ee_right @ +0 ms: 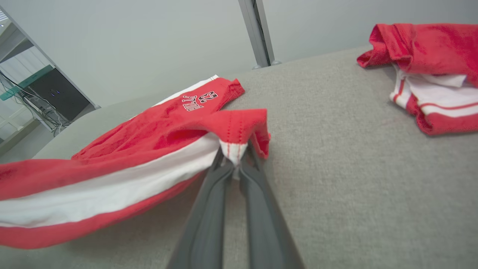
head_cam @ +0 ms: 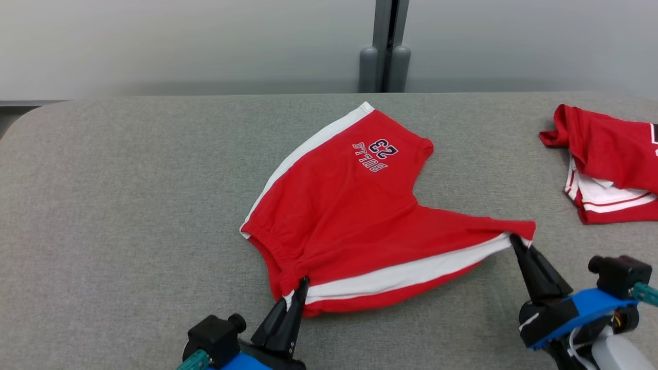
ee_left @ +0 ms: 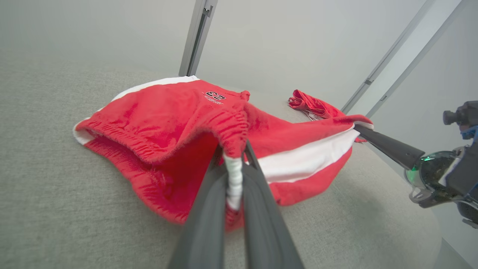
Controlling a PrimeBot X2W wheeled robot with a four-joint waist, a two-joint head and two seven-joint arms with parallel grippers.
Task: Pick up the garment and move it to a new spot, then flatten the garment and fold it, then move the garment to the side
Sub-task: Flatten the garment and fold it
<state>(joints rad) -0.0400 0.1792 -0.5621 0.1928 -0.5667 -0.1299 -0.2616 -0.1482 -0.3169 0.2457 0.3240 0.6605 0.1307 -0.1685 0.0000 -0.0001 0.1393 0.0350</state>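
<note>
You have the red shorts (head_cam: 349, 216) lying near the middle of the grey worktop (head_cam: 128, 205). Their elastic waistband (head_cam: 259, 241) is turned toward the robot's left. One leg points toward the far edge and carries the print (head_cam: 375, 154) "BULLS 23", which reads upside down in the head view. The other leg stretches out to the robot's right. A white side stripe (head_cam: 303, 154) runs along the far-left edge, and a second white stripe (head_cam: 411, 272) runs along the near edge.

Your left claw (head_cam: 302, 285) is clamped on the near corner of the waistband, right where that second stripe ends. In the left wrist view the white band sits pinched between the two dark fingers (ee_left: 209, 209), and the waistband gapes open above the cloth surface. Your right claw (head_cam: 514, 240) is clamped on the hem corner of the near leg, at the stripe's other end. The near edge hangs between the two claws, raised slightly off the worktop, while the far leg rests flat.

A second red garment (head_cam: 611, 159) with white and red trim lies bunched at the worktop's right edge, well apart from the shorts. A grey post (head_cam: 385, 46) stands behind the worktop against a pale wall (head_cam: 180, 41).
</note>
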